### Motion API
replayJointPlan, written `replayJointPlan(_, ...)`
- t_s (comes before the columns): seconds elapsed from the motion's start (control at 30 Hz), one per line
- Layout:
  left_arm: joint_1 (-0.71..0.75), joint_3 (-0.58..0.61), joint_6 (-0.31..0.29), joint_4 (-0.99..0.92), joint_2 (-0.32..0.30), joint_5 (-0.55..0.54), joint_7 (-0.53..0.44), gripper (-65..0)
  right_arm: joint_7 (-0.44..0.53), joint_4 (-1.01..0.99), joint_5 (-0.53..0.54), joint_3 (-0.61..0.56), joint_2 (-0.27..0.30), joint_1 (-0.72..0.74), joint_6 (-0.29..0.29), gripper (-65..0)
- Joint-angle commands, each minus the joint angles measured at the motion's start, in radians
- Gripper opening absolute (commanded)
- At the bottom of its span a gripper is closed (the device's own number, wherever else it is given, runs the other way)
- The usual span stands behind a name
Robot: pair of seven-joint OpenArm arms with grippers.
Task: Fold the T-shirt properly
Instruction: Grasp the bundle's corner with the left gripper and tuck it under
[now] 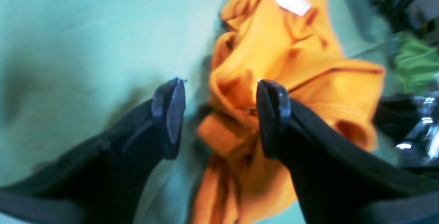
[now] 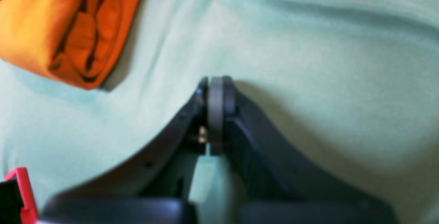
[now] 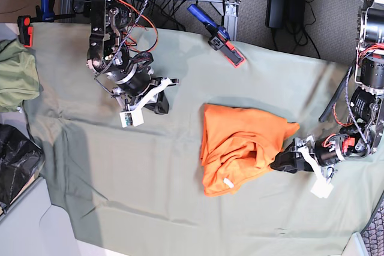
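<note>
**Orange shirt bunched mid-cloth, one set of fingers spread over it**

In the left wrist view, the left gripper point(image 1: 221, 117) has its fingers half open with nothing between them, hovering just over the crumpled T-shirt point(image 1: 281, 80); the shirt's lower part is cut off by the frame and by the dark right finger. A white tag point(image 1: 292, 2) shows blurred at its far end. The right gripper point(image 2: 216, 114) has its fingers pressed together on nothing, low over bare green cloth point(image 2: 308, 45), the shirt well apart. In the base view the T-shirt point(image 3: 240, 142) lies bunched mid-surface, with open cloth point(image 3: 150, 172) on every side. An olive garment point(image 3: 15, 73) is cut off at the edge.
</note>
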Motion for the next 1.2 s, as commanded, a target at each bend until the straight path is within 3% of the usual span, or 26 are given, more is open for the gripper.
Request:
replayJointPlan(0.0, -0.035, -0.006, -0.028, 0.017, -0.005, -0.046, -0.001, -28.8, 0.003, 0.014, 0.000, 0.003, 0.005, 0.008, 0.090, -65.0)
replayJointPlan(0.1, -0.038, -0.006, -0.028, 0.017, 0.012, -0.124, 0.051, -28.8, 0.003, 0.014, -0.011, 0.003, 0.005, 0.008, 0.090, -65.0)
replayJointPlan(0.33, -0.038, 0.067, -0.028, 0.017, 0.032, -0.107, 0.047, -30.3, 0.003, 0.014, -0.010, 0.003, 0.005, 0.008, 0.090, -65.0)
replayJointPlan(0.5, -0.038, 0.100, -0.028, 0.017, 0.032, -0.092, -0.012, -52.4, 0.003, 0.014, -0.010, 0.003, 0.005, 0.008, 0.090, -65.0)
replayJointPlan(0.63, -0.042, 0.100, -0.028, 0.017, 0.027, -0.076, -0.029, -54.2, 0.003, 0.014, -0.010, 0.003, 0.005, 0.008, 0.090, -65.0)
replayJointPlan(0.8, -0.048, 0.100, -0.028, 0.017, 0.027, -0.074, -0.029, -63.3, 0.003, 0.014, -0.010, 0.003, 0.005, 0.008, 0.090, -65.0)
replayJointPlan(1.17, -0.069, 0.100, -0.028, 0.017, 0.002, -0.073, -0.034, -64.6, 0.003, 0.014, -0.010, 0.003, 0.005, 0.008, 0.090, -65.0)
